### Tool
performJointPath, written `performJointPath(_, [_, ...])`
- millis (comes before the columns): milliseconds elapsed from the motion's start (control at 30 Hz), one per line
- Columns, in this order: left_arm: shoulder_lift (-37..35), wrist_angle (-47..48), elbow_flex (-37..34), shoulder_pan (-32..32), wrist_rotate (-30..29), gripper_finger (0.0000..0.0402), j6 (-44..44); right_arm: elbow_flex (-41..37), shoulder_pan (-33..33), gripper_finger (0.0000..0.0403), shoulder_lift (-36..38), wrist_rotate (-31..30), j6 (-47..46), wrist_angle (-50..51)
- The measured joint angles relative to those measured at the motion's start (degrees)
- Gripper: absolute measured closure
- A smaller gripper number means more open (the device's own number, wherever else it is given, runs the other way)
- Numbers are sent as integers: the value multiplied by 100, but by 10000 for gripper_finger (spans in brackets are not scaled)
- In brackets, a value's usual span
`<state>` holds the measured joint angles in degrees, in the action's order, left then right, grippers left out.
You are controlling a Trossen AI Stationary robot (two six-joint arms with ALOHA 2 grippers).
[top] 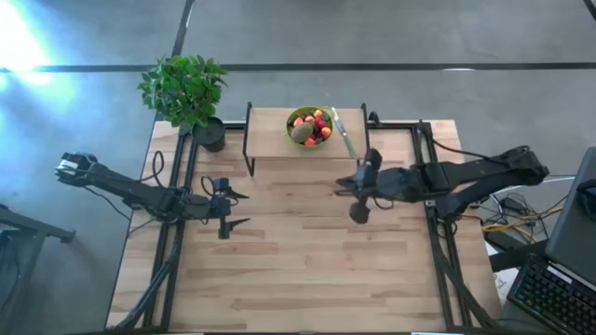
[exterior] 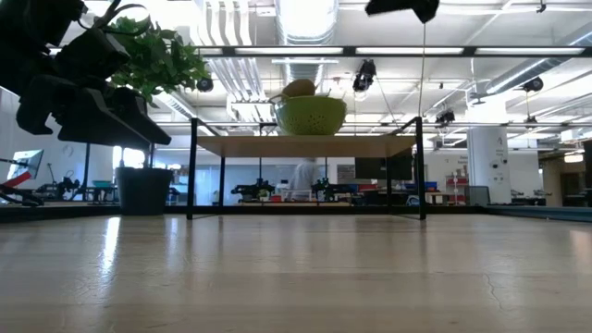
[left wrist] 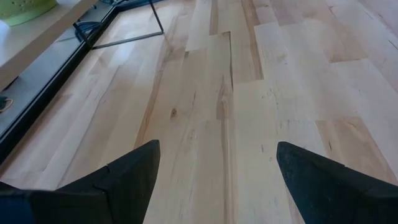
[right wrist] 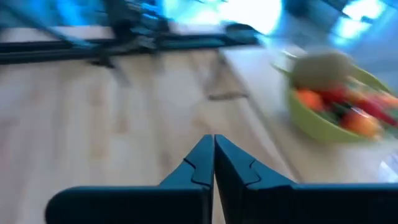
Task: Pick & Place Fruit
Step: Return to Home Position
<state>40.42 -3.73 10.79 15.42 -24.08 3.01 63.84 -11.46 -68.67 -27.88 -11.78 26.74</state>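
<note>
1. A pale wooden bench (top: 307, 270) fills the foreground, its near half bare boards.
2. Midway across the bench on the left side, the left gripper (top: 240, 209) hangs above the wood. Its fingers (left wrist: 124, 180) are spread wide apart and hold nothing.
3. Farther in and to the right, the right gripper (top: 339, 189) is raised over the bench just in front of the shelf. Its fingers (right wrist: 199, 158) are pressed together with nothing between them.
4. At the far edge of the bench stands a low wooden shelf (top: 270, 135) on dark legs.
5. On the shelf sits a lime-green bowl (top: 291, 120). The fruit (top: 318, 124) is heaped inside it, small red, orange and yellow pieces, with the brown kiwi (top: 301, 132) on the left side of the pile.
6. A knife with a green handle (top: 344, 135) lies flat on the shelf just to the right of the bowl, apart from it.
7. Left of the shelf, at the bench's far corner, is a leafy potted plant (top: 183, 88) in a dark pot.
8. Beyond the bench, the low view shows a large workshop room with ceiling lights and ducts.
</note>
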Motion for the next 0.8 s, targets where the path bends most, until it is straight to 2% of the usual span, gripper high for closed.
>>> performJointPath(100, [0, 0, 0, 0, 0, 73, 2, -426, 62, 394, 332, 921, 516, -435])
performJointPath(167, [2, -2, 0, 0, 0, 73, 0, -691, 122, 394, 554, 1189, 620, -625])
performJointPath(333, [0, -5, 1, -2, 0, 73, 2, -1137, 181, 394, 1052, 802, 189, -626])
performJointPath(567, [0, -10, 0, -2, 0, 73, 2, -1405, 173, 394, 1620, 441, 460, -811])
performJointPath(733, [2, -10, 2, 0, 0, 73, 2, -2087, 176, 394, 2512, -218, 618, -1162])
performJointPath(800, [0, -10, 0, 0, 0, 73, 0, -2536, 179, 394, 2950, -267, 827, -1551])
